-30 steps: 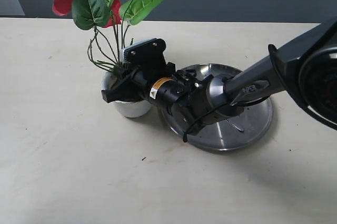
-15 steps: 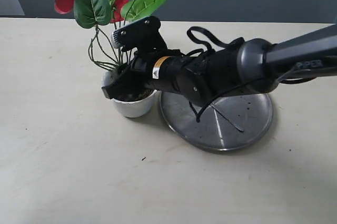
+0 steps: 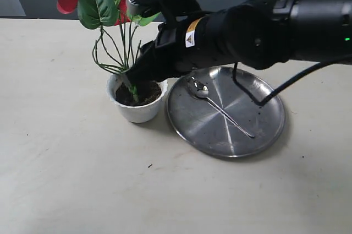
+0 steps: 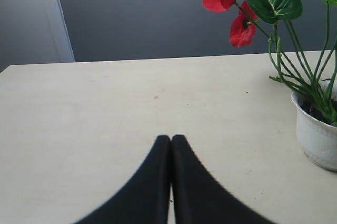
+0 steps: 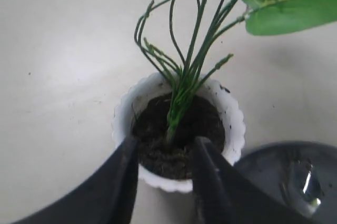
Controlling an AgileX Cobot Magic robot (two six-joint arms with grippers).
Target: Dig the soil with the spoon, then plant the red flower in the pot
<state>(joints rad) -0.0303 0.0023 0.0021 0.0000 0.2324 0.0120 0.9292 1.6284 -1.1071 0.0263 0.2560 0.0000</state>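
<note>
The job looks almost done. The flower [image 3: 99, 3] stands up in the pot [image 3: 136, 112], with its stems bunched and poking down into the soil [image 5: 179, 134]. The pot sits on the surface [image 3: 71, 162], to the left of the plate [image 3: 269, 118] and just beside it. The spoon [image 3: 217, 107] lies flat on the plate, with its bowl at the left end, near the pot. Nothing holds it, so I think the digging is over. A few dark crumbs lie on the plate too. The right tool [image 5: 164, 176] hangs over the near edge of the pot. Its two fingers are apart, well above the pot and clear of the stem base, and they do not pinch the stems. It looks like it has let go of the flower. The flower stays up alone, but it leans a bit to the left and far side. The left tool [image 4: 171, 150] is high over the bare surface, well to the left of the pot, with its fingers pressed together and nothing between them. I think what is left is small: the right tool needs to lift away without bumping the stems or tipping the pot. The soil may need a little pat around the stems so the flower stands firm.
</note>
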